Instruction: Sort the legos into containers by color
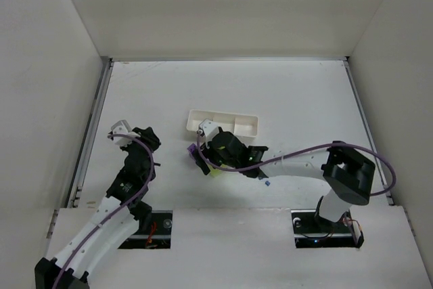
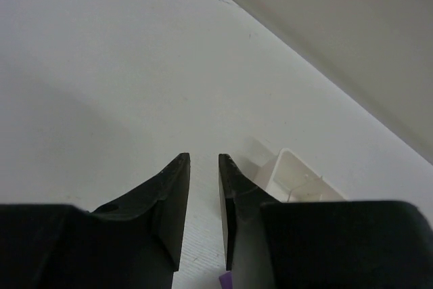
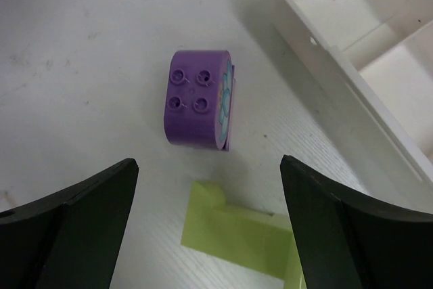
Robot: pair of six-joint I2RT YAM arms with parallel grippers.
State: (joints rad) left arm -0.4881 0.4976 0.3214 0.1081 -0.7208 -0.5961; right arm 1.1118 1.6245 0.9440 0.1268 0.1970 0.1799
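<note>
In the right wrist view a round-ended purple lego (image 3: 198,106) lies studs up on the table, and a yellow-green lego (image 3: 237,231) lies just nearer. My right gripper (image 3: 208,162) hangs open above them, its fingers wide on either side of the yellow-green one, holding nothing. The white tray of containers (image 3: 358,38) stands to their right. From above, the right gripper (image 1: 203,157) sits over the purple lego (image 1: 192,151) and yellow-green lego (image 1: 214,171), in front of the tray (image 1: 223,123). A tiny blue lego (image 1: 268,183) lies under the right arm. My left gripper (image 2: 204,159) is shut but for a slim gap, empty.
The left gripper (image 1: 154,143) hovers left of the tray, apart from the legos. White walls close in the table at the back and both sides. The right arm stretches across the front of the table from its base.
</note>
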